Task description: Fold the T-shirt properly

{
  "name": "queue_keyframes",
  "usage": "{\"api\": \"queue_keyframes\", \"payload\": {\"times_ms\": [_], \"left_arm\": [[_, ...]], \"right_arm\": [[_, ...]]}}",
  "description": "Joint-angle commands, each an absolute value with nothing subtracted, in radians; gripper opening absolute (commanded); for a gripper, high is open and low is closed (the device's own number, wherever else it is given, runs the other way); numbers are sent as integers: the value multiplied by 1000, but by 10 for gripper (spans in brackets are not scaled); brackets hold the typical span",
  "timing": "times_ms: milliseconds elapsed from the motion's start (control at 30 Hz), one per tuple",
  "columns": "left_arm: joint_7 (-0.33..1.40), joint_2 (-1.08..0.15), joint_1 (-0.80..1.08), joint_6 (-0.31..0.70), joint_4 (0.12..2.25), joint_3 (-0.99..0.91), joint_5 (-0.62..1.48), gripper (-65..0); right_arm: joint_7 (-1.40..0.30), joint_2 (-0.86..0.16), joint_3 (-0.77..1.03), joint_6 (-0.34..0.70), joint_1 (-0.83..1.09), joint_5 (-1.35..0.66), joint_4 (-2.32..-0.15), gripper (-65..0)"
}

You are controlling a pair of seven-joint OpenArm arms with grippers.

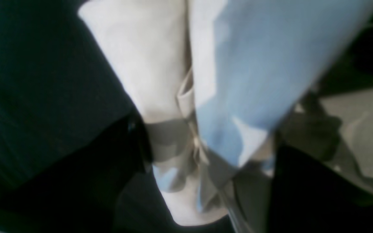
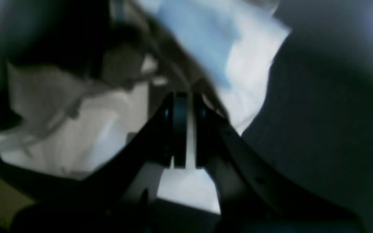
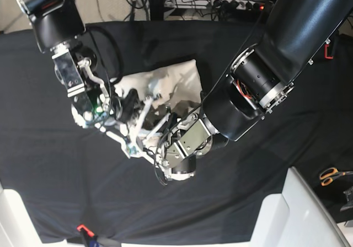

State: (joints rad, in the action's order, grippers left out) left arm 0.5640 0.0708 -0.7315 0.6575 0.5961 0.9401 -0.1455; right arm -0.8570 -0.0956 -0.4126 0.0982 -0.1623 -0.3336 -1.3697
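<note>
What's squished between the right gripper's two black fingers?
A fold of the cream T-shirt, pinched between the right gripper's fingers. The right wrist view shows it.

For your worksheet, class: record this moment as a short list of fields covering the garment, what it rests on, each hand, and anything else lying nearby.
garment: T-shirt, cream, bunched in a heap, not yet folded flat
surface: black cloth over the table
right hand: shut on a pinch of the T-shirt
left hand: low at the heap's near edge, cloth bunched against it; grip unclear
nearby: scissors with orange handles, at the cloth's edge, apart from the T-shirt
</note>
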Motion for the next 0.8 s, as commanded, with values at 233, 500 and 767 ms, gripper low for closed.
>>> {"api": "queue_keyframes", "payload": {"times_ms": [233,500,767], "left_arm": [[521,54,-776,595,605,937,-153,-357],[521,25,-779,584,605,934,-151,-357],[515,-4,-769,584,605,931,-140,-357]], "right_arm": [[-802,-82,-412,102,-257,-335,-1288,-612],[-753,-38,-412,186,-332,-329,-1148,-612],[-630,-36,-447,228,-421,-331,-1013,-612]]}}
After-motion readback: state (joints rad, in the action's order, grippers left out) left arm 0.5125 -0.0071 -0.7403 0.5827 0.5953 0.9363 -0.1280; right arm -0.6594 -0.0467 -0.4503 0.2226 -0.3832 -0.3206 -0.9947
